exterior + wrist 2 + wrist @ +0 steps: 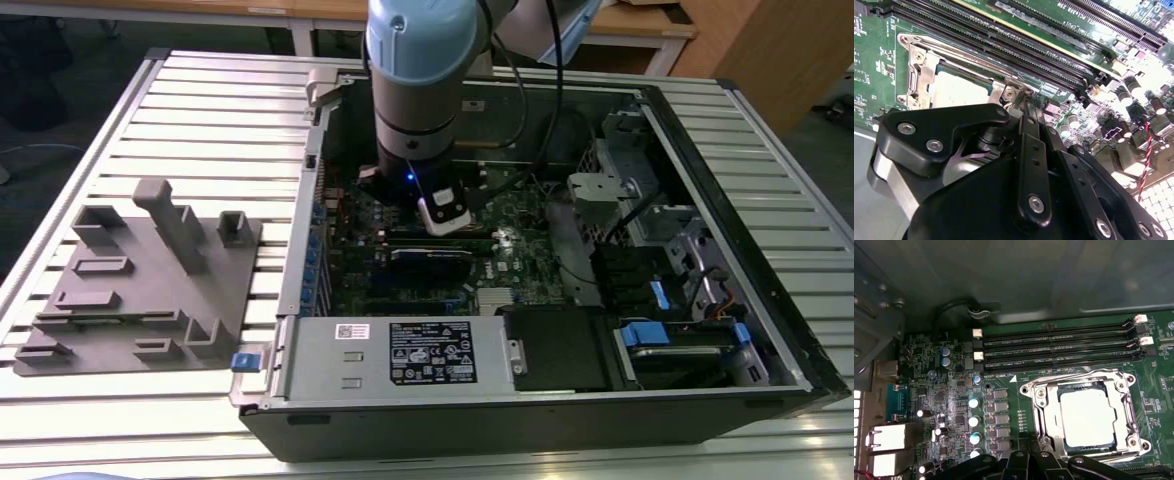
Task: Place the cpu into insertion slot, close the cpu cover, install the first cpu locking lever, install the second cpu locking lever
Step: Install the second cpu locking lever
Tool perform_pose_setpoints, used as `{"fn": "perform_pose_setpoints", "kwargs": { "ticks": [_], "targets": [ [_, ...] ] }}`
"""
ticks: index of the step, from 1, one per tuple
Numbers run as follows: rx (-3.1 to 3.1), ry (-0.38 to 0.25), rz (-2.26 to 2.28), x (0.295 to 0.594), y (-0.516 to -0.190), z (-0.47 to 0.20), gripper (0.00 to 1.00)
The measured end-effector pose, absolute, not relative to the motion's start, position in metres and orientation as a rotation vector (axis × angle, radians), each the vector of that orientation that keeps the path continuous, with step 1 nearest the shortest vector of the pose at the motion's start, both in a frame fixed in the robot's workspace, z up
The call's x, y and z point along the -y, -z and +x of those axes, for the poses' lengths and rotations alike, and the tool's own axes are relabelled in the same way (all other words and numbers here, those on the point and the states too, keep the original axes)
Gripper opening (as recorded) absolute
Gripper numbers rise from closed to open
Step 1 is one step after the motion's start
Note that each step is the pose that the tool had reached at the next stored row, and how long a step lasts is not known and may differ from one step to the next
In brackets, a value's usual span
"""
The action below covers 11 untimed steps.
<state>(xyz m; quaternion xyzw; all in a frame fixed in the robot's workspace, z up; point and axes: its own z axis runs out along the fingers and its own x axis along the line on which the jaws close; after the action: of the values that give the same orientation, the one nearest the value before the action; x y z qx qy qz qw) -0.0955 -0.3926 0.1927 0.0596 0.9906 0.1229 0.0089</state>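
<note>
The cpu (1088, 417) lies flat in the insertion slot (1070, 444), its silver-grey top showing through the window of the cpu cover (1048, 416). The cover is down around the chip, seen also in the second wrist view as cpu (956, 90) and cpu cover (921, 75). A thin wire lever (1074, 378) runs along the socket edge beside the memory slots. My gripper (1023, 106) has its black fingers (1021, 462) drawn together, tips right at the socket's corner by a screw (1010, 93). In the exterior view the gripper (410, 208) reaches down into the open computer case.
Long black memory slots (1054, 347) lie beside the socket, with capacitors (974, 402) and rear ports (891, 435) nearby. The case walls (300, 250), power supply (400, 355) and drive bays (667, 340) hem in the board. A grey fixture (140, 280) sits on the exterior view's left.
</note>
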Motion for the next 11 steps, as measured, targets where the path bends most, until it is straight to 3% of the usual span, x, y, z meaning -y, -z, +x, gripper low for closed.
{"fn": "perform_pose_setpoints", "kwargs": {
  "ticks": [11],
  "targets": [
    [-3.082, -0.367, 0.182, 0.3934, -0.1915, -0.0956, 0.11]
  ]
}}
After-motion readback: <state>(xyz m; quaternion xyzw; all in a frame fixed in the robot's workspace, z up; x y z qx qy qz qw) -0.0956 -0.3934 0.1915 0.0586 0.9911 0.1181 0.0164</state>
